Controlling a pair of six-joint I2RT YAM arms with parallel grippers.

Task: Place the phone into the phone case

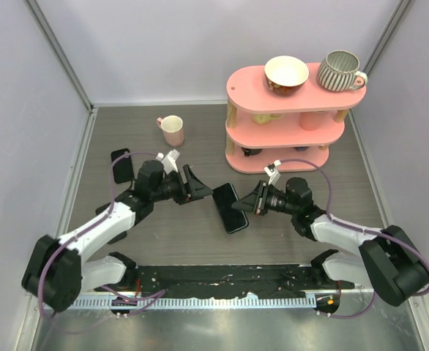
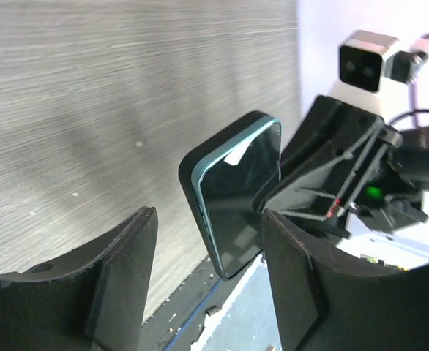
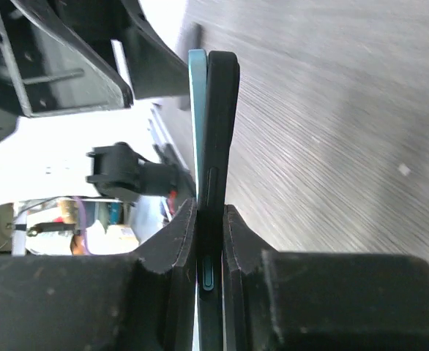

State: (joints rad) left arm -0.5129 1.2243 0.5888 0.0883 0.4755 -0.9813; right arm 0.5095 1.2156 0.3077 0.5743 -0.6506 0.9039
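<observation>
The phone [image 1: 230, 207], a glossy dark slab with a teal edge, lies only partly in the matte black phone case, its edge standing out past the rim. My right gripper [image 1: 250, 207] is shut across the thickness of both. In the right wrist view, its fingers [image 3: 178, 241] clamp the teal phone edge [image 3: 197, 131] and the black case [image 3: 222, 124] together. My left gripper [image 1: 203, 191] is open and empty just left of the phone. Its fingers [image 2: 127, 278] stand wide apart on either side of the phone's lower corner, not touching it.
A pink three-tier shelf [image 1: 284, 121] stands at the back right with a bowl [image 1: 286, 73] and a striped mug [image 1: 341, 71] on top. A pink mug [image 1: 172, 129] stands at the back left. A black strip [image 1: 222, 276] runs along the near table edge.
</observation>
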